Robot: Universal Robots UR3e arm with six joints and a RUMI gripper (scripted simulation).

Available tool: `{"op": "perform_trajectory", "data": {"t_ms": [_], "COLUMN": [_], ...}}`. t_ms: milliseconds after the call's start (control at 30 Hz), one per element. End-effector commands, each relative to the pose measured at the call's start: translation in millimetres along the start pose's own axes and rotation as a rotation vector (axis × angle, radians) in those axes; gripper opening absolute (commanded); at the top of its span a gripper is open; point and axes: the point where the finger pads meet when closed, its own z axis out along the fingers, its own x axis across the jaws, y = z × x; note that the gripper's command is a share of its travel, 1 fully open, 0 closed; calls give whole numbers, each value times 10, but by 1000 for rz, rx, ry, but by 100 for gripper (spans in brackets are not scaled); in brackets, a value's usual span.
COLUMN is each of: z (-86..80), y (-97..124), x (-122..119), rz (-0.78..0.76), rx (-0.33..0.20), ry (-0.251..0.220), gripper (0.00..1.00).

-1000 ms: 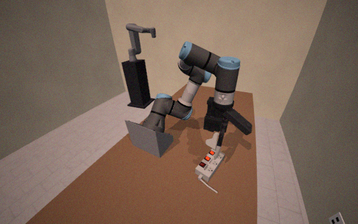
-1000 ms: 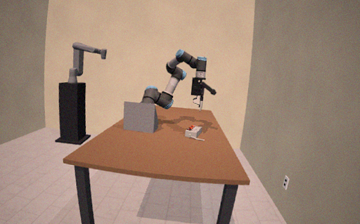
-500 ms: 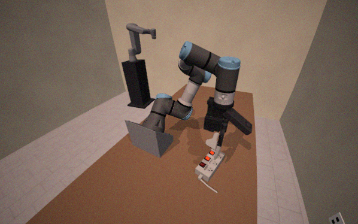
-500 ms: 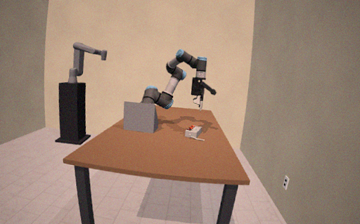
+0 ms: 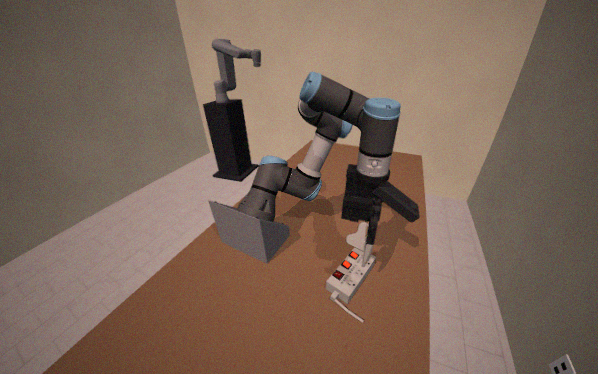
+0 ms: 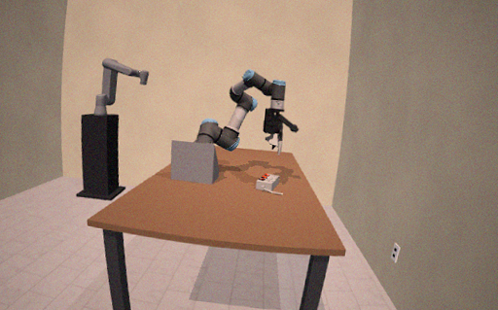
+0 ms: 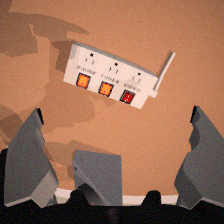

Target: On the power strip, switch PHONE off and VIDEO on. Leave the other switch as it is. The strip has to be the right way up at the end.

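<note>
The white power strip (image 5: 351, 274) lies face up on the brown table, cable stub toward the front. It also shows in the exterior view (image 6: 267, 182) and in the wrist view (image 7: 111, 82). In the wrist view the PHONE switch (image 7: 83, 80) and the middle switch (image 7: 106, 88) glow bright orange; the VIDEO switch (image 7: 127, 96) is darker red. My gripper (image 5: 366, 239) hangs above the strip's far end, fingers wide open and empty. It also shows in the exterior view (image 6: 275, 145), and in the wrist view (image 7: 117, 155) its fingers frame the table below the strip.
A grey wedge-shaped base (image 5: 247, 231) holds the arm at the table's left. A second grey arm on a black pedestal (image 5: 228, 134) stands on the floor behind. The table's right edge is close to the strip.
</note>
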Motion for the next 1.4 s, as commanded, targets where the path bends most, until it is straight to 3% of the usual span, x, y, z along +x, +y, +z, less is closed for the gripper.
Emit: {"op": "perform_trajectory", "data": {"t_ms": [0, 300, 367, 800, 1300, 1333, 1367], "z": [50, 246, 246, 526, 602, 602, 602], "y": [8, 74, 74, 223, 272, 272, 272], "x": [-67, -298, -298, -587, -657, -657, -657], "rz": [-120, -510, -510, -1025, -1160, -1160, -1160], "rx": [4, 3, 3, 2, 2, 2, 2], "ry": [3, 4, 4, 4, 4, 4, 4], "gripper": [100, 100, 100, 100, 100, 0, 0]}}
